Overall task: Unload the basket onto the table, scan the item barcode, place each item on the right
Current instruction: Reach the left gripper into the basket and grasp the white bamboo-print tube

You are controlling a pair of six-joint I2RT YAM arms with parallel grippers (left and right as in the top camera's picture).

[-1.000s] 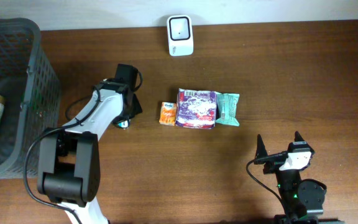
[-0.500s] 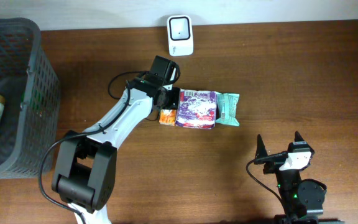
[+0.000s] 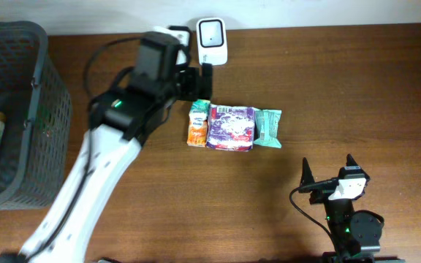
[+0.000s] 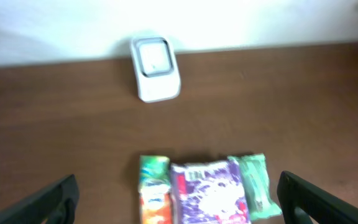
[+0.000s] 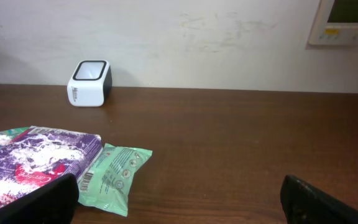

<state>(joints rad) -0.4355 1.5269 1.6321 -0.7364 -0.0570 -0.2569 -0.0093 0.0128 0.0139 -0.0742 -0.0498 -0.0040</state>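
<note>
Dark wooden surface (image 3: 357,80) under a white wall: four packets, a small teal one just set down behind the orange carton.

Shows the left end effector (image 3: 205,82) released, fingers spread wide and empty, hovering between the white scanner (image 3: 212,42) and the orange carton (image 3: 198,126); right end effector (image 3: 327,172) likewise spread and empty, parked well apart near the front edge. Places the carton, purple packet (image 3: 230,128) and green packet (image 3: 269,128) touching side by side, in front of the scanner. Risks, on descent, clipping the purple packet beside the carton and dragging both; risks also a grasp with the barcode face turned away from the scanner window, with only the purple and green packets' codes visible now.
</note>
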